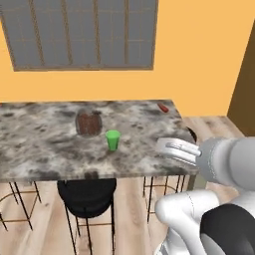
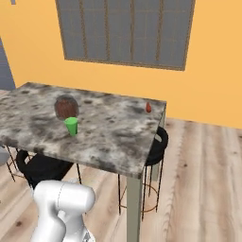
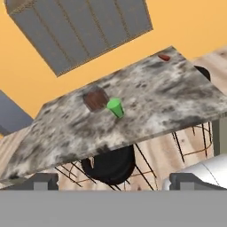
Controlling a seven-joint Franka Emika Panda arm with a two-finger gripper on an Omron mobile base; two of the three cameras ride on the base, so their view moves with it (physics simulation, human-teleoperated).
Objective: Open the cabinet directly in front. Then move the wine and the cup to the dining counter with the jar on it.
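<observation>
The green cup point(image 1: 113, 140) point(image 2: 71, 125) point(image 3: 115, 107) stands upright on the dining counter point(image 1: 45, 149) point(image 2: 118, 137) point(image 3: 168, 102), just in front of the jar point(image 1: 88, 123) point(image 2: 66, 108) point(image 3: 95, 99) with dark reddish-brown contents. My gripper point(image 3: 117, 181) is open with nothing between its far-apart finger tips. It looks at the counter from above its near edge. In the left base view the hand point(image 1: 172, 148) hovers at the counter's front right corner, apart from the cup. The wine and the cabinet are out of view.
A small red thing point(image 1: 163, 107) point(image 2: 148, 108) point(image 3: 164, 57) lies at the counter's far right corner. Black stools point(image 1: 87, 194) point(image 2: 158, 139) point(image 3: 111, 164) stand under the slab. A grey gridded window point(image 1: 79, 32) sits in the orange wall behind. Wooden floor opens to the right.
</observation>
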